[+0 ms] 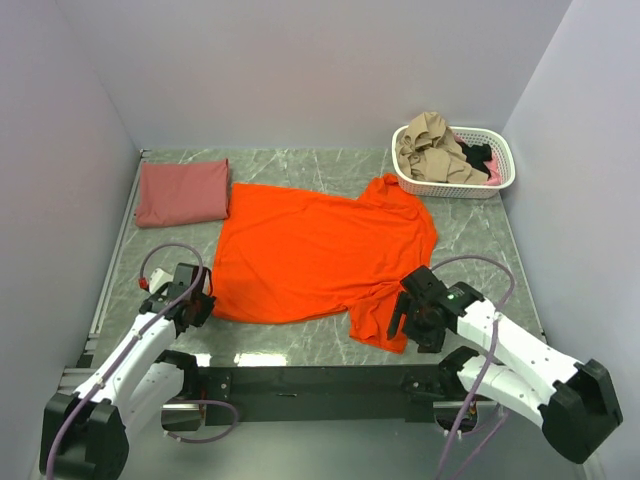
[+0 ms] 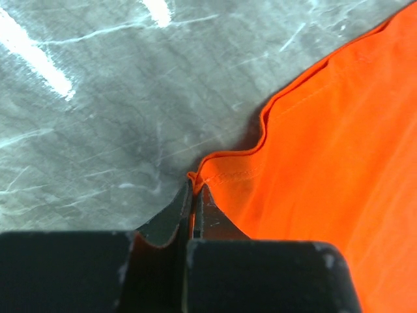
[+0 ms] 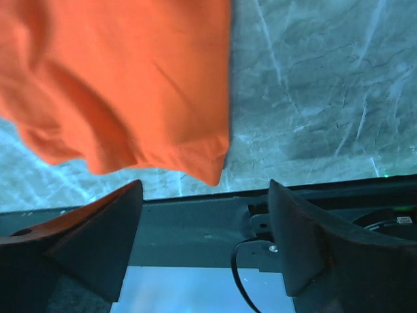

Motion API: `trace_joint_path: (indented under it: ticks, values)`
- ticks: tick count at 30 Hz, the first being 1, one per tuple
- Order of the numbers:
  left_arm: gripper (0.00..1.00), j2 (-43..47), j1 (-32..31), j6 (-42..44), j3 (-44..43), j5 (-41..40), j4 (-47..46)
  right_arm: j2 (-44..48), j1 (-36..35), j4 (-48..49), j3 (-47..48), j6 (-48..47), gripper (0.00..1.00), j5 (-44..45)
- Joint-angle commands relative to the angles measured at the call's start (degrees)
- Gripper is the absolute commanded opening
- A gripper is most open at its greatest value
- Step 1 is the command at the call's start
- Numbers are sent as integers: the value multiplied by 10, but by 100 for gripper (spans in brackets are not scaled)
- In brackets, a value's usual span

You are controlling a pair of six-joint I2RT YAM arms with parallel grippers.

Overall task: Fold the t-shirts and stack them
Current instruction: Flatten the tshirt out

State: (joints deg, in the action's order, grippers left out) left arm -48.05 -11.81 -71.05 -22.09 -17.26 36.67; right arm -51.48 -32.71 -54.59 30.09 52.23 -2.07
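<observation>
The bright orange-red t-shirt (image 1: 320,250) lies spread flat mid-table, its neck towards the right. My left gripper (image 1: 203,303) is shut on the shirt's near-left hem corner; in the left wrist view the jaws (image 2: 194,190) pinch the orange hem (image 2: 228,171) against the table. My right gripper (image 1: 402,318) is open and empty beside the shirt's near sleeve (image 1: 375,325); in the right wrist view the sleeve (image 3: 117,78) hangs just ahead of the spread fingers (image 3: 205,187). The dusty brick-red t-shirt (image 1: 182,192) lies folded to a rectangle at the far left.
A white slotted basket (image 1: 500,178) with tan, pink and dark clothes stands at the far right corner. Grey walls close in the marble tabletop (image 1: 480,250) on three sides. The dark base rail (image 1: 300,380) runs along the near edge.
</observation>
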Motion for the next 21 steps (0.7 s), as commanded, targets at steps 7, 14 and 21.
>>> trace_joint_path:
  ticks: [7,14,21]
  values:
    - [1,-5,2,15,2,6,-20,-49,-12,64,-33,41,63,11]
    - [1,-6,1,13,4,6,-22,-49,-13,89,-54,45,48,-11]
    - [0,2,2,13,6,8,-22,-86,-13,119,-72,45,36,-12]
